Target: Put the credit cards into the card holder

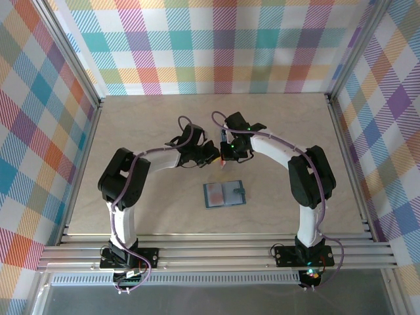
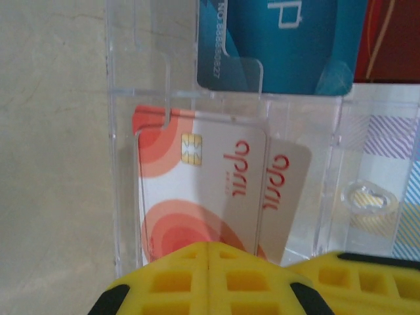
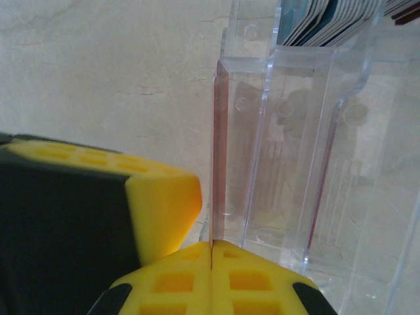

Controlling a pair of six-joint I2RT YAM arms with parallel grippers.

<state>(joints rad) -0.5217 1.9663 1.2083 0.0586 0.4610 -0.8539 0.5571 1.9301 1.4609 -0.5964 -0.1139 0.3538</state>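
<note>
The teal card holder (image 1: 224, 194) lies open on the table in front of both grippers. Behind it stands a clear plastic case (image 2: 131, 131) with a blue credit card (image 2: 295, 46) in its upper slot. A red-and-white credit card (image 2: 197, 190) and a second, tilted one (image 2: 285, 190) sit in its lower slot. My right gripper (image 3: 212, 252) is shut on a red card's edge (image 3: 220, 151), seen edge-on against the case (image 3: 289, 164). My left gripper (image 2: 209, 262) is shut at the case's foot, with nothing visible between its jaws. The two grippers nearly touch.
More cards (image 3: 328, 20) are packed upright in the case's far compartment. Plaid walls and aluminium rails (image 1: 216, 252) ring the beige table (image 1: 151, 210). Both arms arch inward, and the grippers (image 1: 219, 155) meet at mid-table just behind the wallet.
</note>
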